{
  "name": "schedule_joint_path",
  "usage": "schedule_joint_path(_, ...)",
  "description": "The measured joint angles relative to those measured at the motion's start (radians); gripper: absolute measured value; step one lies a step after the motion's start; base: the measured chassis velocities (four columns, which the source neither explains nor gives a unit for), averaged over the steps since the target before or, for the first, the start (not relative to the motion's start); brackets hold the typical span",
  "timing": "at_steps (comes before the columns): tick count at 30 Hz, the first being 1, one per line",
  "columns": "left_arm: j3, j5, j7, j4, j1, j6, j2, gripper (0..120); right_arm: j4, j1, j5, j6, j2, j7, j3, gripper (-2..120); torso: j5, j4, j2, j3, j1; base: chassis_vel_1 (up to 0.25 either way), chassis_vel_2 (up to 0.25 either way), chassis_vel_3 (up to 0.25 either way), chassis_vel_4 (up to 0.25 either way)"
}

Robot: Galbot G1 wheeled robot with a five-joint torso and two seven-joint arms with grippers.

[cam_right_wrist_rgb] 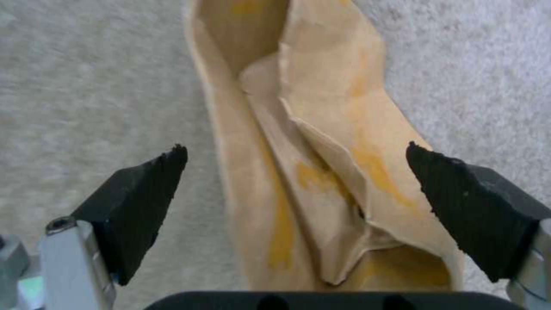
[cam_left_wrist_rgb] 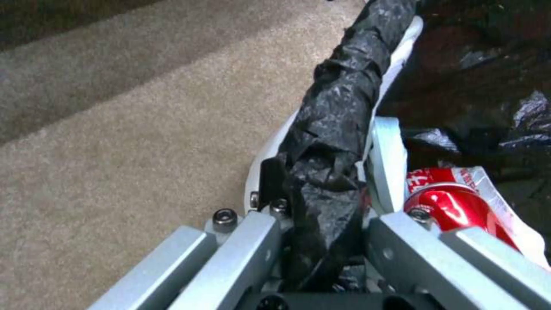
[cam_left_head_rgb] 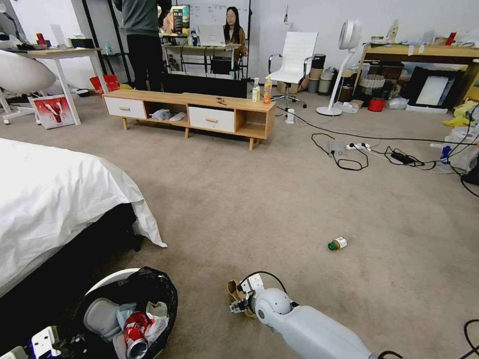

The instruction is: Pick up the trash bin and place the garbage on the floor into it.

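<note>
The right claw [cam_right_wrist_rgb: 295, 165] is hanging wide over the torn brown cardboard [cam_right_wrist_rgb: 310, 163], its two black pads [cam_right_wrist_rgb: 140, 202] standing clear of the cardboard's edges with bare floor [cam_right_wrist_rgb: 86, 86] showing on either side. Well beyond this claw, to its outer side, the small green-capped bottle [cam_left_head_rgb: 338, 244] is lying alone on open carpet. The left claw [cam_left_wrist_rgb: 324, 172] is gripping the trash bin [cam_left_head_rgb: 107, 280] by its bag-wrapped rim [cam_left_wrist_rgb: 338, 107], one finger [cam_left_wrist_rgb: 387, 159] inside and the other outside. Just inside that rim a red soda can [cam_left_wrist_rgb: 453, 211] is lying among white tissues [cam_left_head_rgb: 157, 319]. The frame edge is cutting off the bin's near side. A white-sheeted bed [cam_left_head_rgb: 55, 199] is crowding the bin's far side; a long low cabinet [cam_left_head_rgb: 189, 112] is standing across the room.
</note>
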Motion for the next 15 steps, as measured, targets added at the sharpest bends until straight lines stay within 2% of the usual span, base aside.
schedule_joint_path(8,0.001,0.006,0.006,0.005,0.001,0.000,-0.003,1,-0.064,-0.003,-0.043,0.027,0.016,-0.028,0.003,96,0.0000,0.0000,0.000,0.000,0.000,0.000,0.000,0.000,0.000)
schedule_joint_path(14,0.001,0.008,0.007,0.011,0.001,0.000,-0.004,1,-0.081,-0.011,-0.062,0.037,0.019,-0.035,0.005,85,0.0000,0.0000,0.000,0.000,0.000,0.000,0.000,0.000,0.000)
schedule_joint_path(15,0.003,0.009,0.008,0.013,0.000,0.000,-0.005,1,-0.087,-0.013,-0.068,0.041,0.021,-0.036,0.005,79,0.0000,0.0000,0.000,0.000,0.000,0.000,0.000,0.000,0.000)
